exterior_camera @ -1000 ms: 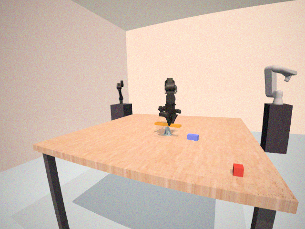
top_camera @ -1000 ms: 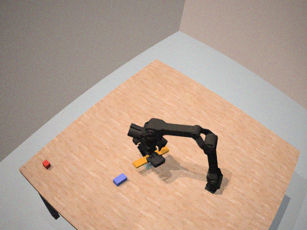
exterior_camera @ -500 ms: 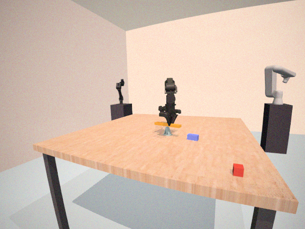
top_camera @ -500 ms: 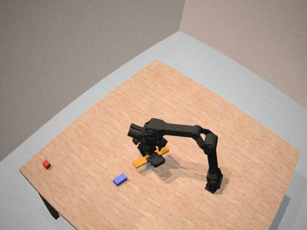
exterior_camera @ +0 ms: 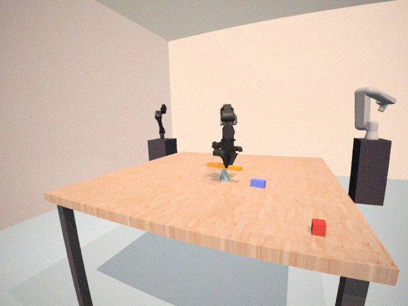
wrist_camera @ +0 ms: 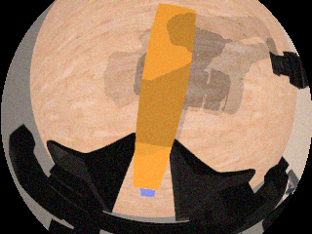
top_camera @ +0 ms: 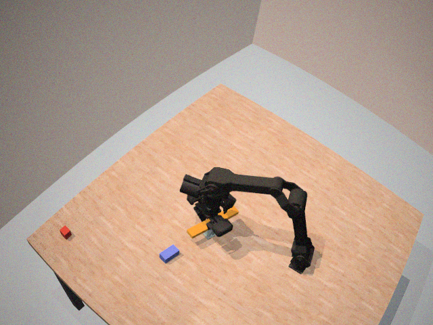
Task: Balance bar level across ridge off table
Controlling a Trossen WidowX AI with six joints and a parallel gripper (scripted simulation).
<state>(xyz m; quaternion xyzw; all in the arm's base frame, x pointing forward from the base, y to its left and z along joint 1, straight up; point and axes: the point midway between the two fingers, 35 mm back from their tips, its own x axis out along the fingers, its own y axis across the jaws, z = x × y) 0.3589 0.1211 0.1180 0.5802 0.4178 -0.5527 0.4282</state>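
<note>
The orange bar (top_camera: pixel 197 229) (exterior_camera: pixel 234 167) (wrist_camera: pixel 165 97) is held above the table (top_camera: pixel 139 196) (exterior_camera: pixel 164 201), both ends off it. It looks close to level in the exterior view. My gripper (exterior_camera: pixel 226 166) (wrist_camera: pixel 154 141) is shut on the bar near its middle, one finger on each long side. The pale blue-green ridge (top_camera: pixel 209 234) (exterior_camera: pixel 224 175) stands on the table under the bar. Its top is at or just below the bar's underside; I cannot tell whether they touch. The bar hides the ridge in the wrist view.
A blue block (top_camera: pixel 169 254) (exterior_camera: pixel 257 183) (wrist_camera: pixel 147 192) lies beyond one end of the bar. A red cube (top_camera: pixel 65 232) (exterior_camera: pixel 319 227) sits near a far table corner. Two other arms stand on dark pedestals (exterior_camera: pixel 162 149) (exterior_camera: pixel 367 171) off the table.
</note>
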